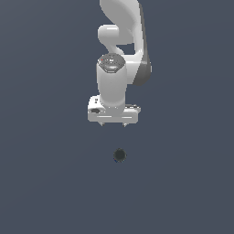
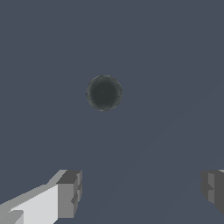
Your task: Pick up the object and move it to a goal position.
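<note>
The object (image 1: 119,155) is a small, round, near-black ball lying on the flat grey-blue ground, below the arm in the exterior view. In the wrist view the object (image 2: 104,92) shows as a dark disc, well apart from both fingertips. My white gripper (image 1: 113,124) hangs above the ball and a little toward the exterior view's left, with only its short finger tips showing under the hand. The gripper (image 2: 140,190) is open; its two grey fingertips (image 2: 70,194) stand wide apart with nothing between them.
The white arm (image 1: 121,41) rises from the gripper to the top of the exterior view. Plain grey-blue ground (image 1: 45,183) surrounds the ball on every side.
</note>
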Robot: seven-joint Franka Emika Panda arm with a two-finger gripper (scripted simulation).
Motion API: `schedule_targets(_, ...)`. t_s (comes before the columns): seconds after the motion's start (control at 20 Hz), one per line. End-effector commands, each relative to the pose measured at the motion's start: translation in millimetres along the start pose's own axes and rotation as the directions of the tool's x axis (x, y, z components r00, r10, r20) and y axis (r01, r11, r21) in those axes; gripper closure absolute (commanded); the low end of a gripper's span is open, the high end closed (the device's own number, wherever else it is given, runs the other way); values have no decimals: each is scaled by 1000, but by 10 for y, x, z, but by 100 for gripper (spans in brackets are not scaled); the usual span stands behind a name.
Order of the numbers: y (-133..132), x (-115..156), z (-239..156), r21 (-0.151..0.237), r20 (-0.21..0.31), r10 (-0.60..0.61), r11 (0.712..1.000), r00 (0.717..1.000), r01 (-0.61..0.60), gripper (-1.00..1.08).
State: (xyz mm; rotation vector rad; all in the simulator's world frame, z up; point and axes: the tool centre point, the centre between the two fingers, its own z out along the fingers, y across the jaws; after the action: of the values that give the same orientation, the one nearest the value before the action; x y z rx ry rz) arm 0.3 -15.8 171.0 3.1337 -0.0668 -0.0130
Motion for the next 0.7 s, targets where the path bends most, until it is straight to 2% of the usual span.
schedule_targets(0.0,0,0,0,0,0,0,1000,1000,0,-92)
schedule_targets(0.4,-273,56,-79,22,-16,-49,999,999,50,-92)
schedule_targets(0.65,-275,54,-80,22,-16,-49,999,999,49,-92)
